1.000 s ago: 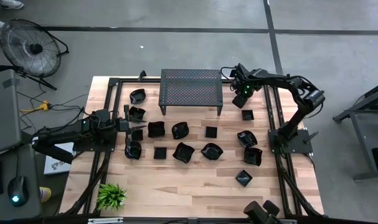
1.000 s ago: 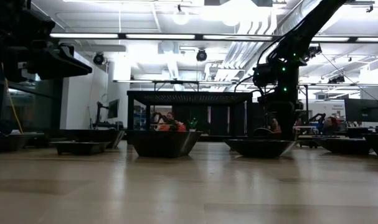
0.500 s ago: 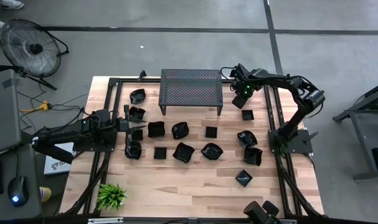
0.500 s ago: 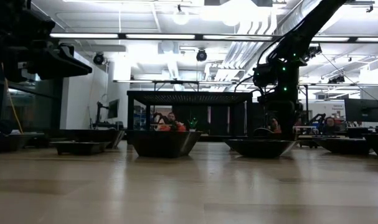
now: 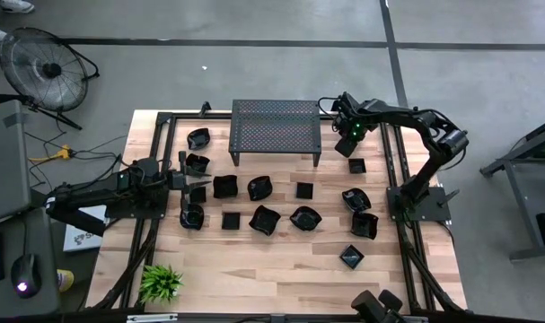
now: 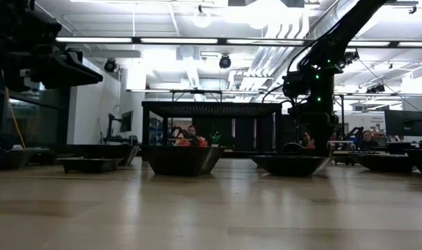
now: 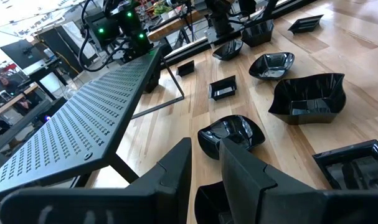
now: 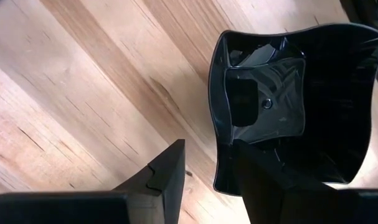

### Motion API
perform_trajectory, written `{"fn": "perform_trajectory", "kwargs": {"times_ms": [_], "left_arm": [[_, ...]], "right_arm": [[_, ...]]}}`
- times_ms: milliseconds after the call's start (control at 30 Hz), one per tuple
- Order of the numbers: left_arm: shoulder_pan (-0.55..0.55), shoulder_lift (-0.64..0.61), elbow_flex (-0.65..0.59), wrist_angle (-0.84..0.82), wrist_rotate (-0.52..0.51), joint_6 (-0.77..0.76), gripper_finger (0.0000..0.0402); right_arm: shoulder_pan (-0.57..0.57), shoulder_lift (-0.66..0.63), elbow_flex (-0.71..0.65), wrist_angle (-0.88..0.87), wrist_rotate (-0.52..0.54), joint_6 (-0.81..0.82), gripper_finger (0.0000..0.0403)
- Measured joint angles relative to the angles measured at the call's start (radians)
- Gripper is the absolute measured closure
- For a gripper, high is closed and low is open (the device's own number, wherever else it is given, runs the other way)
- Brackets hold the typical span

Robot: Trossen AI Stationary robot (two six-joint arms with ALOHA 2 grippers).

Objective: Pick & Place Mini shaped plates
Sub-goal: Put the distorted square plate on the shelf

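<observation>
At the table's far right corner, the right gripper (image 5: 348,136) hovers over a plate (image 8: 294,102).
Its fingers (image 8: 157,174) sit slightly apart, one seemingly touching the rim; the left gripper (image 5: 198,186), narrowly parted and empty, waits above the plates (image 5: 263,218) beside the stand (image 5: 276,126).

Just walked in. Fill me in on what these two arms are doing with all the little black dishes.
Small black plates lie scattered over the wooden table, in front of a perforated metal stand. The right tool hangs over the table's far right corner beside the stand; its wrist camera shows it just above a square plate, one finger over the rim, not gripping. The left tool hovers at the left above the plates, holding nothing.
</observation>
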Motion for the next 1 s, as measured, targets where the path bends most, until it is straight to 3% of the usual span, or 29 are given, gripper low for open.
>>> {"fn": "perform_trajectory", "kwargs": {"times_ms": [233, 800, 1000], "left_arm": [[0.000, 0.000, 0.000, 0.000, 0.000, 0.000, 0.0321], [0.000, 0.000, 0.000, 0.000, 0.000, 0.000, 0.0321], [0.000, 0.000, 0.000, 0.000, 0.000, 0.000, 0.0321]], "right_arm": [[0.000, 0.000, 0.000, 0.000, 0.010, -0.003, 0.0284], [-0.001, 0.000, 0.000, 0.010, 0.012, -0.006, 0.0397], [-0.001, 0.000, 0.000, 0.011, -0.007, -0.005, 0.0400]]}}
